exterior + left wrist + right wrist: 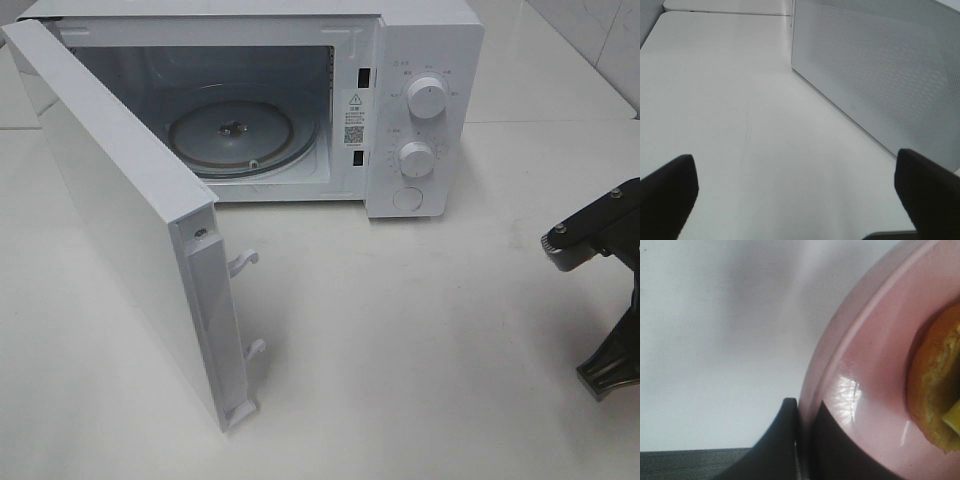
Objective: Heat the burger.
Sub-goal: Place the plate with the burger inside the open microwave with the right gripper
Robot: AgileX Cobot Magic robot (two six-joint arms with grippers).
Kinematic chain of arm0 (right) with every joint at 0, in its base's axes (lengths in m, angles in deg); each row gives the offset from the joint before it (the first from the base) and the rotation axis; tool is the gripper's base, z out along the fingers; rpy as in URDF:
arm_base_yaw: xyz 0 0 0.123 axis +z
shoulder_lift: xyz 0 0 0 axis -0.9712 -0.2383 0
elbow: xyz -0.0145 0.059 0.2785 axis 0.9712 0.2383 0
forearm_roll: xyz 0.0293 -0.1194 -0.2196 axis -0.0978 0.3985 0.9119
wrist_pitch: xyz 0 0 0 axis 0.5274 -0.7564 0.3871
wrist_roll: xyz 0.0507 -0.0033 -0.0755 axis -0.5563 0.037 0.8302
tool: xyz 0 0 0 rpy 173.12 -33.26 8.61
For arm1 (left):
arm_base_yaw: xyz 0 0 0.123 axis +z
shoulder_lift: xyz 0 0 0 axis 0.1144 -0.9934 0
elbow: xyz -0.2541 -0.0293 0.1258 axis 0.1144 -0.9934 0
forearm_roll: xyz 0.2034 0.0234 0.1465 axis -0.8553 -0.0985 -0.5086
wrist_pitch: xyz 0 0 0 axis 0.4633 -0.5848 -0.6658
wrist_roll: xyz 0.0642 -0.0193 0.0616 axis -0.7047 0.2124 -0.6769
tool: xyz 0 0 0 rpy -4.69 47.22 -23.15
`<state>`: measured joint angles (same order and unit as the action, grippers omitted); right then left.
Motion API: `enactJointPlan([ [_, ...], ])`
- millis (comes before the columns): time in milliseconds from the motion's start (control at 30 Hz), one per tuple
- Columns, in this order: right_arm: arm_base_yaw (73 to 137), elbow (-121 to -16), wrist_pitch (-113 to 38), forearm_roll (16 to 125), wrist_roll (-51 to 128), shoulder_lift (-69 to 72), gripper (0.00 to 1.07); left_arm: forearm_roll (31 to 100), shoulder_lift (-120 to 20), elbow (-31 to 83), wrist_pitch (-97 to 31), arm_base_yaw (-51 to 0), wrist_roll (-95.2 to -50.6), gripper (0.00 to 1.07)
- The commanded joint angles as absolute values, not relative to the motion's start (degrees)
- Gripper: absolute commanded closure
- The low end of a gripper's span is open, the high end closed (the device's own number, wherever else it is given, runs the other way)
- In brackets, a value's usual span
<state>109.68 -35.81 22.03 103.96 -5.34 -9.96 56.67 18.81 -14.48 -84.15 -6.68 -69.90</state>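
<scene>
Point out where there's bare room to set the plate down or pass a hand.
Free: the glass turntable inside the microwave; the table between the open door and the right arm; the tabletop outside the door, in the left wrist view. Tight: the door's edge with its latch hooks juts forward at the left.

The microwave is white all over, and its upper knob and lower knob are white too. A black-and-white code sticker sits on its front. Its door carries a fine grey dot mesh. The table is glossy white. The plate is pale pink. The burger is golden-brown with a yellow edge. The left gripper and right gripper are black.
</scene>
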Motion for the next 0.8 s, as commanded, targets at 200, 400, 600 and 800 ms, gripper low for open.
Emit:
enactJointPlan([
  [200, 118.6, -35.7, 25.7, 106.4, -4.5, -6.8, 1.07, 56.9, 20.0, -14.5, -83.5, -6.7, -69.8, 0.07],
  [400, 123.9, -35.7, 25.6, 106.3, -0.2, -5.6, 1.07, 56.9, 20.0, -14.5, -83.5, -6.7, -69.8, 0.07],
  [600, 128.5, -35.7, 25.4, 106.3, 5.2, -5.3, 1.07, 56.9, 20.0, -14.5, -83.5, -6.7, -69.8, 0.07],
  [800, 131.0, -35.7, 25.0, 106.5, 9.6, -5.3, 1.07, 56.9, 20.0, -14.5, -83.5, -6.7, -69.8, 0.07],
])
